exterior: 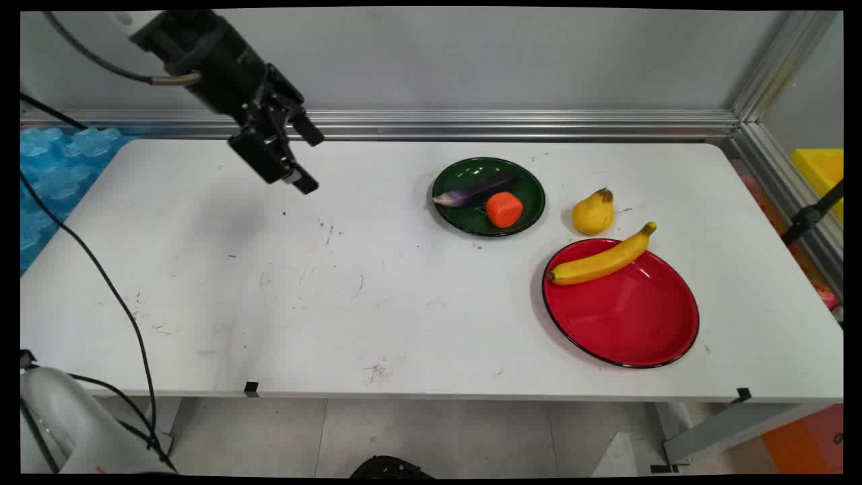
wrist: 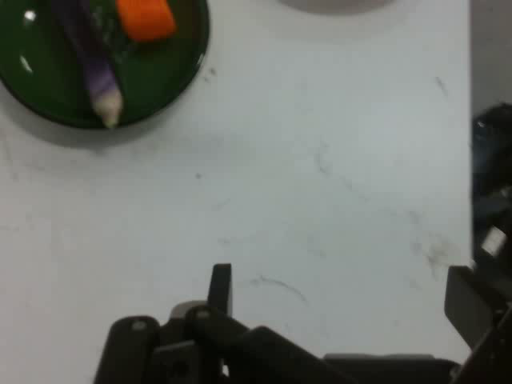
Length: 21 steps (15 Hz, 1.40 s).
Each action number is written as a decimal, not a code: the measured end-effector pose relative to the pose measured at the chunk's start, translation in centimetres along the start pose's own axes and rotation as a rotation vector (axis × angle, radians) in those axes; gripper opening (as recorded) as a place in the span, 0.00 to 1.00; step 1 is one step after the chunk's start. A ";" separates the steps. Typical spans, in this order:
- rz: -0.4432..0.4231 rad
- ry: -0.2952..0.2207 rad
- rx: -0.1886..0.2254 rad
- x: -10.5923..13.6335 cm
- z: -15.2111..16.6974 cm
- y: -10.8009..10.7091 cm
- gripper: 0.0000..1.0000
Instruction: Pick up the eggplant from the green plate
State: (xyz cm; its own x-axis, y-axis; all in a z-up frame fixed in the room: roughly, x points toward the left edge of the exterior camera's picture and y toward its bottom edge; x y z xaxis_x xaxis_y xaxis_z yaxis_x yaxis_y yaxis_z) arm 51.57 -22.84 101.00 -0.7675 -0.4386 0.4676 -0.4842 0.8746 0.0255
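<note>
The gripper (exterior: 300,158) hangs empty, jaws spread wide, above the tabletop's (exterior: 269,283) far left, well apart from the green plate (exterior: 525,202) holding an eggplant (exterior: 475,190) and carrot piece (exterior: 504,209). The banana (exterior: 601,261) overhangs the red plate's (exterior: 626,316) rim and could roll off if nudged.

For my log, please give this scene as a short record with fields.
gripper: black two-finger gripper, open, holding nothing, raised over the table's left rear
table: white table
green plate: round dark green plate, holding a purple eggplant and an orange carrot piece
red plate: round red plate, a yellow banana across its far rim
pear: yellow pear right of the green plate, behind the red plate
</note>
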 end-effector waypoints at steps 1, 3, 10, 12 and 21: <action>-0.007 0.005 0.011 0.2 0.2 -0.2 1.00; -0.025 0.016 0.040 0.8 0.8 -0.6 1.00; -0.107 0.044 0.157 4.7 4.5 -3.5 1.00; -0.133 0.042 0.188 6.0 5.9 -4.5 1.00; -0.209 0.013 0.244 10.7 12.7 -7.2 1.00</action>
State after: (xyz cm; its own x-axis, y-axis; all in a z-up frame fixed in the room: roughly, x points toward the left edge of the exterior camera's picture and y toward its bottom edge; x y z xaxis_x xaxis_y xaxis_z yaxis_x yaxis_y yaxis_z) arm 41.50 -36.52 94.56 -0.6365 -0.5993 0.4855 -0.7184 0.6898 -0.0903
